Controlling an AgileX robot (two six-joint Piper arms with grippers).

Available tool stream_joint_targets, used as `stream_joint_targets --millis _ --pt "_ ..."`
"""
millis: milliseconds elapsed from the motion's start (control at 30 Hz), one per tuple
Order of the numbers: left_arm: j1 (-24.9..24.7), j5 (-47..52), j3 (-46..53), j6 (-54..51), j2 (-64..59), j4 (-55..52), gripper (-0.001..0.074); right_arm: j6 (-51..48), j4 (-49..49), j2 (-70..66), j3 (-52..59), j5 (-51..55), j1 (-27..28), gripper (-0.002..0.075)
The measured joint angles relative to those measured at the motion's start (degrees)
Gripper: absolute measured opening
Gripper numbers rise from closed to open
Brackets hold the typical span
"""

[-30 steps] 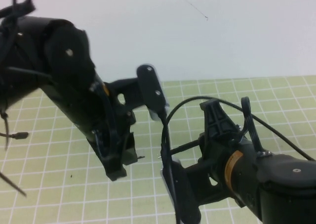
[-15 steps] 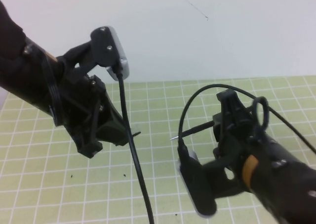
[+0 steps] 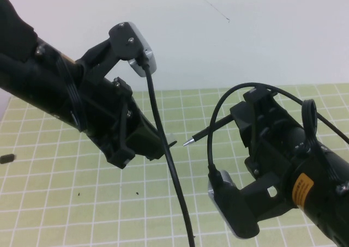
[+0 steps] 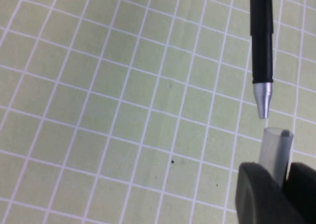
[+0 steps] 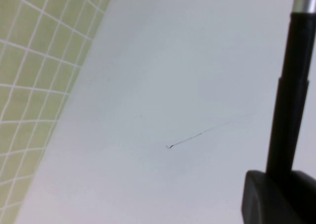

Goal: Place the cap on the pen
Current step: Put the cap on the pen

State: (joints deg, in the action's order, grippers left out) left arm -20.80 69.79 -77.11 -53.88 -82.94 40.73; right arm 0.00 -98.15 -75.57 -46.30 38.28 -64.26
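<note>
- The left gripper (image 3: 166, 144) is raised above the green grid mat (image 3: 65, 203), on the left side of the scene, and it points toward the right.
- Its fingers (image 4: 261, 194) are closed on a short clear cap (image 4: 275, 147); the open mouth of the cap sticks out past the fingertips.
- The right gripper (image 3: 240, 128) is raised on the right side and points toward the left, facing the left gripper.
- It is closed on the black pen (image 3: 210, 133), which sticks out from it toward the left with the silver tip (image 3: 188, 142) in front.
- In the left wrist view the silver tip (image 4: 262, 99) of the pen (image 4: 261, 33) is just beside the mouth of the cap, almost in line with it, and a very small gap is between them; the tip is not inside the cap.
- In the right wrist view the black barrel of the pen (image 5: 291, 90) rises from between the dark fingers (image 5: 266, 197), in front of the pale wall (image 5: 163, 85).
- A black cable (image 3: 169, 165) hangs from the camera on the left wrist, between the two arms.
- A small dark object (image 3: 6, 158) lies on the mat at the far left edge; I cannot tell what it is.
</note>
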Motion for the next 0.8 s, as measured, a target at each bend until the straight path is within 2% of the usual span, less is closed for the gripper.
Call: stream_joint_targets --millis 233,267,367,400,800 --pt "0.00 0.00 0.00 1.29 -0.75 0.00 0.0069 1.97 -0.13 0.00 0.00 -0.09 0.00 0.0059" --pt "-0.04 3.64 0.18 1.55 -0.77 0.93 0.0000 1.97 -0.13 0.00 0.00 -0.09 0.00 0.0059" --pt "-0.04 3.64 0.18 1.79 -1.14 1.28 0.0000 3.90 -0.13 0.00 0.00 -0.09 0.00 0.0059" --pt "0.00 0.00 0.00 1.53 -1.56 0.29 0.0069 5.05 -0.13 0.00 0.00 -0.09 0.00 0.0059" --pt "0.00 0.00 0.00 1.53 -1.68 1.14 0.0069 7.51 -0.16 0.00 0.00 -0.87 0.00 0.0059"
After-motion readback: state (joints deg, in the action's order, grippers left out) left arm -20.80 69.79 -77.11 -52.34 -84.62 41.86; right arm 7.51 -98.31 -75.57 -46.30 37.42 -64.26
